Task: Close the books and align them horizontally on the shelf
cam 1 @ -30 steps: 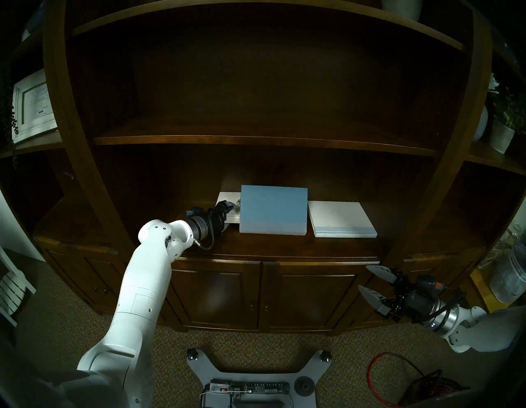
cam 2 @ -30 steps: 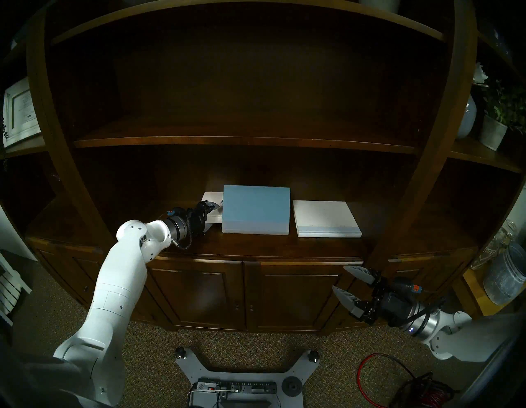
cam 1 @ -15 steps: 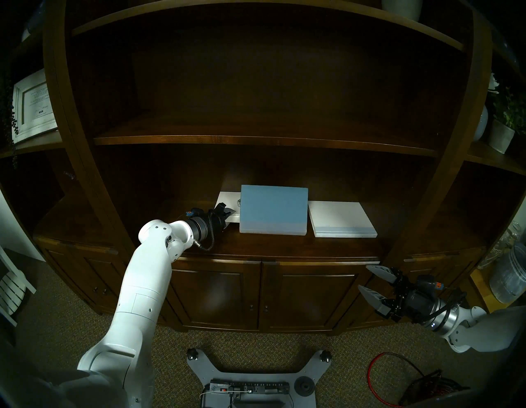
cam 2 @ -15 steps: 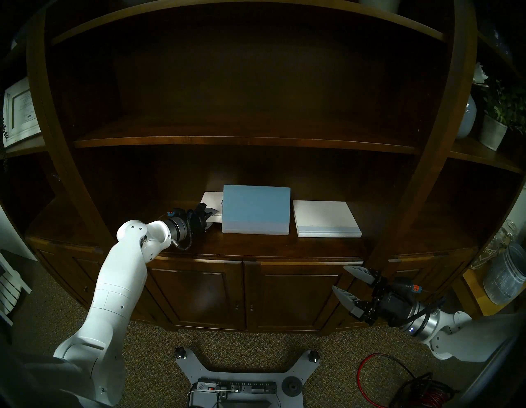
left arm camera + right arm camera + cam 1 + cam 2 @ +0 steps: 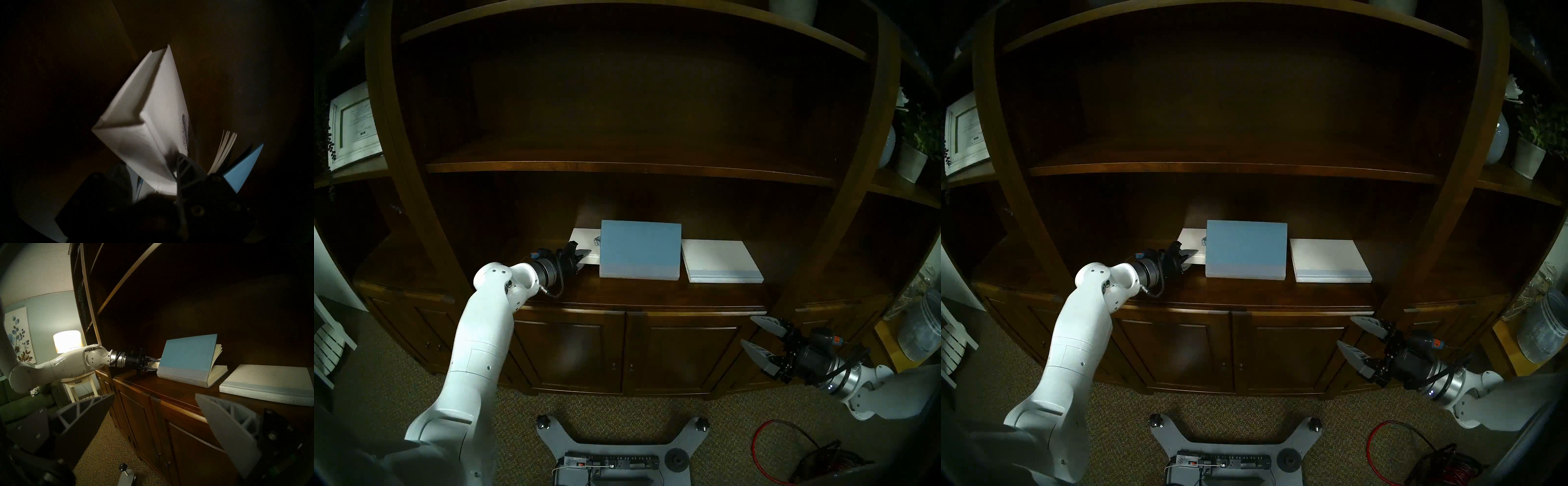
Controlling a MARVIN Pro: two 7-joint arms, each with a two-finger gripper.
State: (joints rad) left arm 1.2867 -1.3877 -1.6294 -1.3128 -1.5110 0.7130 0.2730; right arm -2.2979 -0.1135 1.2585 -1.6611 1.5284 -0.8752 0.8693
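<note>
The white book with a dark round emblem (image 5: 584, 238) lies at the left of the shelf (image 5: 653, 294), partly hidden behind the blue book (image 5: 639, 247). My left gripper (image 5: 582, 258) is shut on its front left corner; the left wrist view shows this white book (image 5: 153, 118) between the fingers (image 5: 186, 167). The blue book (image 5: 186, 353) stands half open, cover raised, pages (image 5: 218, 354) fanned. The white book with a pale-blue strip (image 5: 721, 260) lies shut to the right. My right gripper (image 5: 751, 334) is open and empty below the shelf's front right edge.
A thinner upper board (image 5: 619, 168) runs above the books. A framed certificate (image 5: 351, 125) stands far left, plant pots (image 5: 911, 164) and glass jars (image 5: 921, 334) far right. Cabinet doors (image 5: 680, 356) are below the shelf. A red cable (image 5: 789, 451) lies on the carpet.
My left gripper has drawn back to the left with the white emblem book, and more of that book and its emblem now show beside the blue book. The right arm has not moved.
</note>
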